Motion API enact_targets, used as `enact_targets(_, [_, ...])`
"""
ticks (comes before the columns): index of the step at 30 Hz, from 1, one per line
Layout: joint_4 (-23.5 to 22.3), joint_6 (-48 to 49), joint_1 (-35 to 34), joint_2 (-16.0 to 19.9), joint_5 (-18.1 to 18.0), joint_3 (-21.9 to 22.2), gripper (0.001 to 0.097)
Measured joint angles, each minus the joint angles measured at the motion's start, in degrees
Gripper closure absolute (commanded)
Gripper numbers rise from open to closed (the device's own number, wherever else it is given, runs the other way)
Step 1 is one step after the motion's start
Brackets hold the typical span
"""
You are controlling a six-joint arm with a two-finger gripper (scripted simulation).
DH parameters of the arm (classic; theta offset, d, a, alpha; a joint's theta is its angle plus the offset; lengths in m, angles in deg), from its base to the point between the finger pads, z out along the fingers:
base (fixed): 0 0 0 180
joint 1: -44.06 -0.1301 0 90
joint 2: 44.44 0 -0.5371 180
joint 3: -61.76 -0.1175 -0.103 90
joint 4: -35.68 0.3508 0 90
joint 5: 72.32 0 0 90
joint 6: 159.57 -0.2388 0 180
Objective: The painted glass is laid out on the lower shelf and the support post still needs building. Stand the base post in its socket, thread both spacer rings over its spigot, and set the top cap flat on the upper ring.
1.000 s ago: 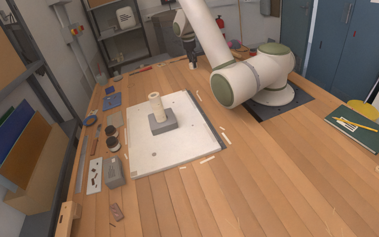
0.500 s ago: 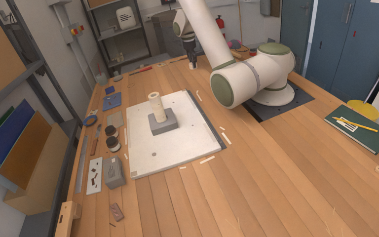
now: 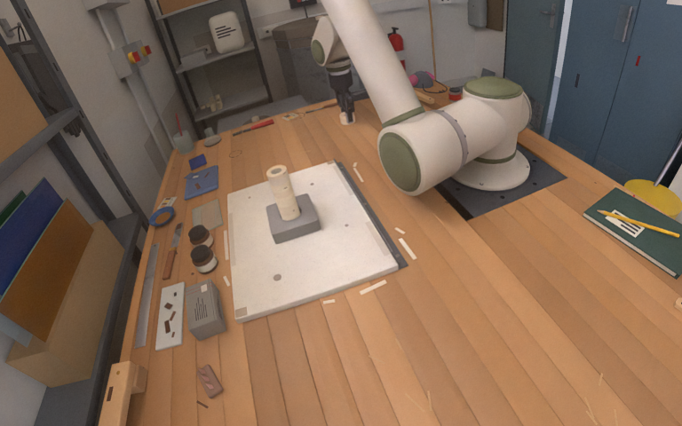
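Observation:
On the white board in the middle of the bench, the grey socket block [image 3: 294, 219] holds the cream base post [image 3: 283, 193], which stands upright with ring-like bands stacked on it up to its open top. Far back on the bench, the small white top cap [image 3: 346, 118] rests on the wood planks, well apart from the board. My gripper [image 3: 346, 114] is straight down over the cap and is closed on it.
A grey box [image 3: 204, 309] and two dark-lidded jars [image 3: 201, 247] stand left of the board, with a tape roll [image 3: 162, 216] and blue glass pieces [image 3: 201, 181] behind them. My arm's base [image 3: 490, 145] sits right of the board. A green book [image 3: 638, 227] lies far right.

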Motion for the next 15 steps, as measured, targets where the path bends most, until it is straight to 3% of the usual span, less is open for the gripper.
enact_targets(15, [0.0,0.0,0.0,-1.0,1.4,0.4,0.0901])
